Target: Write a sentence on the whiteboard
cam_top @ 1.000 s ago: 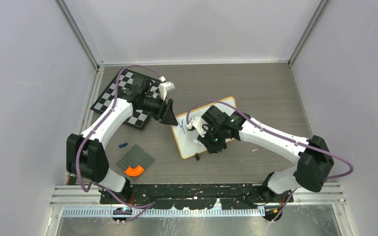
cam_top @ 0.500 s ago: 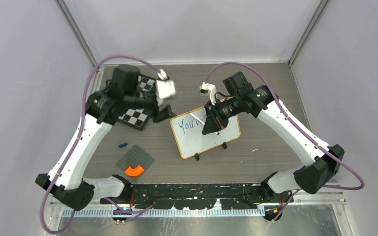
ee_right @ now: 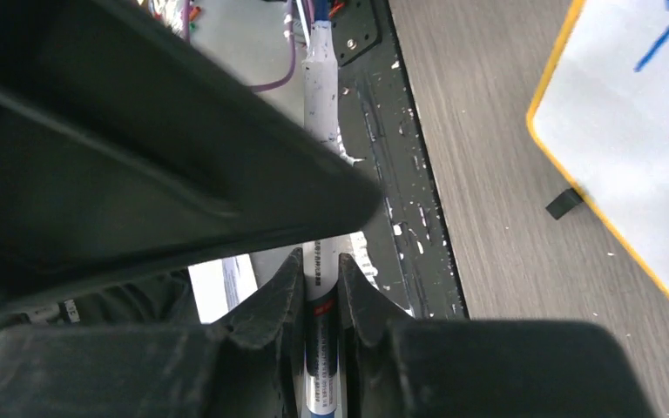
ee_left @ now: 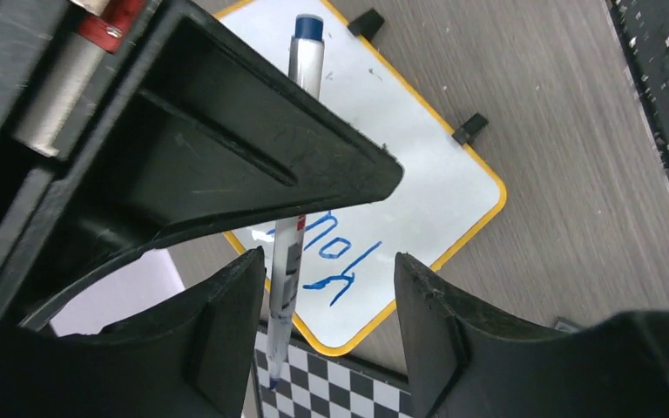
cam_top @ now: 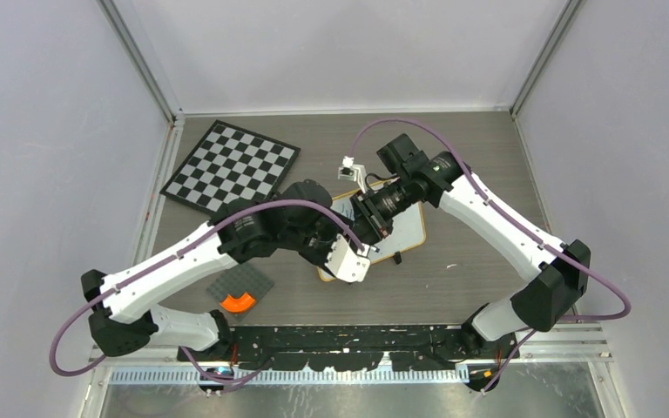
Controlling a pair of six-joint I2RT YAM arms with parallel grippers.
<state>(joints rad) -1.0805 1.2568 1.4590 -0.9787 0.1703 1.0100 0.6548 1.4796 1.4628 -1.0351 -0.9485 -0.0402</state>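
Clamping a marker tight between its fingers, the right end effector hangs close to the left end effector, which stands released with fingers spread and the marker's shaft just beside one of them. Beneath both lies the whiteboard, flat on the worktop near the chessboard, with blue writing on it.

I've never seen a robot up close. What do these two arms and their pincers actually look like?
The left arm and right arm both have smooth white shells between chunky black joints. A purple cable loops loosely along each one. The left pincer and right pincer are matte black plastic, with broad, wedge-shaped, slightly scuffed jaws.
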